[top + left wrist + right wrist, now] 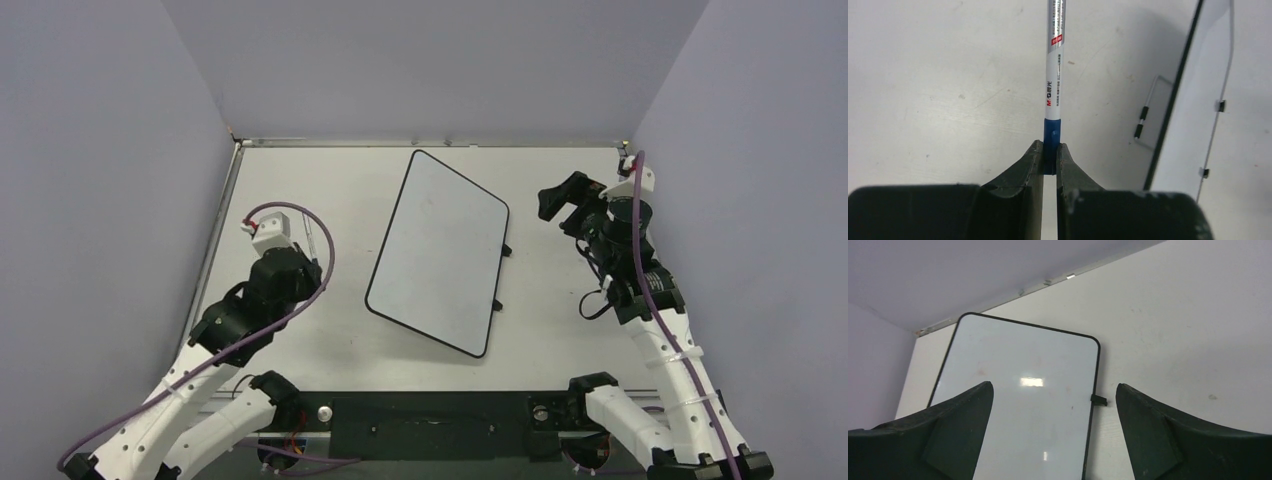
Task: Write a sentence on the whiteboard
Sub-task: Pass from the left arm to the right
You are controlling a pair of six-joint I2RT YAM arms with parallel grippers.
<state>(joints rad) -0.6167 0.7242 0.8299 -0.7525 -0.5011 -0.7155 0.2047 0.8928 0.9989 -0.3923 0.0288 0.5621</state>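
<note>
The whiteboard [440, 250] stands propped at a slant and skewed in the middle of the table, white with a thin black border. Its face is blank, and the sentence is not in view. My left gripper [305, 260] sits to the left of the board, shut on a marker [1054, 75]. The marker's blue end is pinched between the fingers and its white barrel points away from the wrist. The left wrist view has the board's edge [1198, 100] at the right. My right gripper [562, 203] hovers off the board's right side, open and empty. Its wrist view looks across the board [1023, 390].
Two small black feet [506, 250] [497, 305] stick out from the board's right edge. A thin wire bracket [1148, 112] shows beside the board in the left wrist view. A metal rail [430, 143] runs along the table's far edge, with grey walls on three sides.
</note>
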